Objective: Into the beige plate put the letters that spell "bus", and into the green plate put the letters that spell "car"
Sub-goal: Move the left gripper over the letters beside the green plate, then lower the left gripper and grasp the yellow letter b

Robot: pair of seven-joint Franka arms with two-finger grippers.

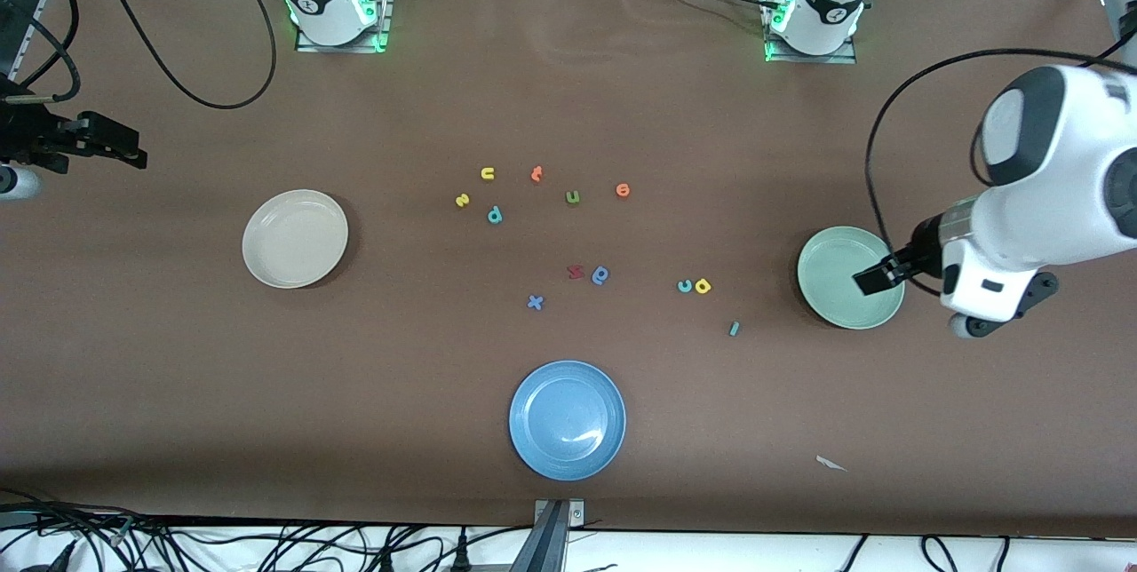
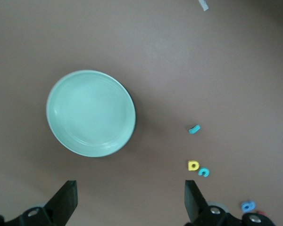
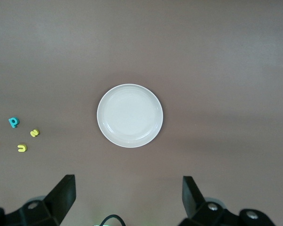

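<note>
The letters that spell "bus" lie loose on the bench, mid-bench toward the edge where the arms' bases stand: a yellow "s" (image 1: 462,200), a yellow "u" (image 1: 488,173) and a teal "b" (image 1: 495,215) close together, none touching — all three also show in the right wrist view. The letters that spell "car" lie nearer the front camera, toward the left arm's end: a teal "c" (image 1: 685,286) just beside a yellow "a" (image 1: 703,286), and a small teal "r" (image 1: 734,329) apart from them, nearer the front edge; it is too small to read its shape.

The beige plate (image 1: 295,238) sits toward the right arm's end, with nothing in it. The green plate (image 1: 839,277) sits toward the left arm's end, also holding nothing; the left arm covers part of its rim in the front view.

Six other letters are scattered mid-bench: two orange ones (image 1: 536,173), one green "u" (image 1: 572,196), one red letter (image 1: 575,271), one darker blue looped letter (image 1: 600,275) and one blue "x" (image 1: 535,302). A third plate, the blue plate (image 1: 567,419), sits near the front edge. One white scrap (image 1: 830,464) lies near that edge too.

The left gripper (image 2: 130,195) hangs over the green plate's edge, fingers spread, holding nothing. The right gripper (image 3: 128,193) — largely cut off at the frame's edge in the front view — waits over the bench's end, near the beige plate, fingers spread and empty.
</note>
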